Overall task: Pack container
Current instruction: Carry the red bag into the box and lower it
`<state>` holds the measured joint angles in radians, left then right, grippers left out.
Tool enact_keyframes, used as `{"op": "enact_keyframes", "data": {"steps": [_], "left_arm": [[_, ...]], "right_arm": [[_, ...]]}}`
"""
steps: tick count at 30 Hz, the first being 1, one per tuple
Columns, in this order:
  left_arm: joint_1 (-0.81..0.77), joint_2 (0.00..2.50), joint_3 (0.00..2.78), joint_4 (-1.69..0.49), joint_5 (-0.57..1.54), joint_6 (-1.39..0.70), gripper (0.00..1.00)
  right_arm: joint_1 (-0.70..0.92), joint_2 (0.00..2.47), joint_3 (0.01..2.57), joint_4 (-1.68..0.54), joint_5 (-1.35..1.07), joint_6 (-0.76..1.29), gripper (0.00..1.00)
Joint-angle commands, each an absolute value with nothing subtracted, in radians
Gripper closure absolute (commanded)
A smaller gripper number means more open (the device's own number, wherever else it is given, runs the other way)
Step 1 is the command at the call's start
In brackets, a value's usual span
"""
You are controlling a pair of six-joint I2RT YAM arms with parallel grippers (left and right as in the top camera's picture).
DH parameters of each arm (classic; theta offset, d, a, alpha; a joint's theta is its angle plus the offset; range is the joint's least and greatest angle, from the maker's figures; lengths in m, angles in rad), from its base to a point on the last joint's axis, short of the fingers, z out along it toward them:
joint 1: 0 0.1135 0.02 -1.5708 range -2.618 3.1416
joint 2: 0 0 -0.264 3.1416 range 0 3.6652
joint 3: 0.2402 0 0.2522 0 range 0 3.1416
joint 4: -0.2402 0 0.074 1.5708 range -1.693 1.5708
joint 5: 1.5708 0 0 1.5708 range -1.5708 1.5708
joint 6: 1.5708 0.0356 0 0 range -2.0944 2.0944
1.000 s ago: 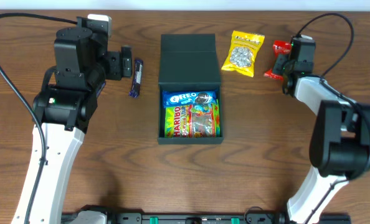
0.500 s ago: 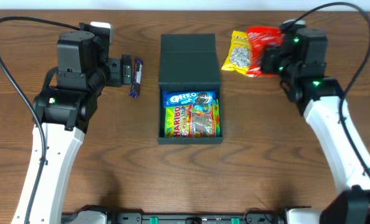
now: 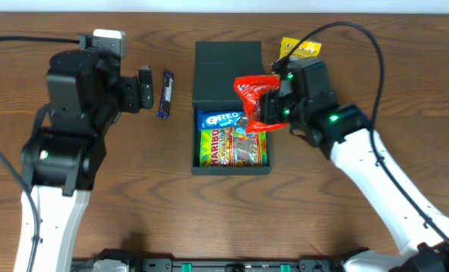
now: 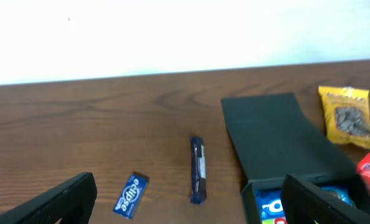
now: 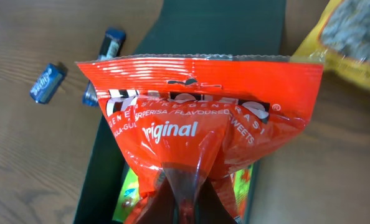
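Overhead, the matte, dark rectangular container (image 3: 231, 171) sits mid-table, its flap lid lying flat on the far side. The right gripper (image 3: 272, 109) is pinched tight on a glossy, crinkled red packet (image 3: 251, 94) above the container's right edge. The left gripper (image 3: 143, 89) gapes wide and empty to its left.

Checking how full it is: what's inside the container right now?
Inside the container: an Oreo packet and a Haribo bag beside it. The red bag in the right gripper covers one far corner; anything beneath the packets is hidden.
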<state>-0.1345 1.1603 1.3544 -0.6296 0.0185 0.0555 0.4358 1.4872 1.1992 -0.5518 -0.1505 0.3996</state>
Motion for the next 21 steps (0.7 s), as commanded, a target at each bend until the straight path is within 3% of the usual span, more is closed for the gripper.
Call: {"op": "enact_keyframes", "data": {"steps": [1,7,21], "left_arm": [[-0.131,1.101,1.364,-0.635,0.007,0.052,0.05],[-0.131,1.032,1.364,-0.662,0.007,0.053,0.05],[-0.131,1.013,1.364,-0.696,0.007,0.053,0.05]], "right_arm": [[0.498,1.492,1.186,-0.567,-0.028,0.528,0.99],[0.595,1.551,1.182,-0.596,0.092,0.700,0.99],[0.658,1.740,1.182,-0.678,0.169,0.677,0.99]]}}
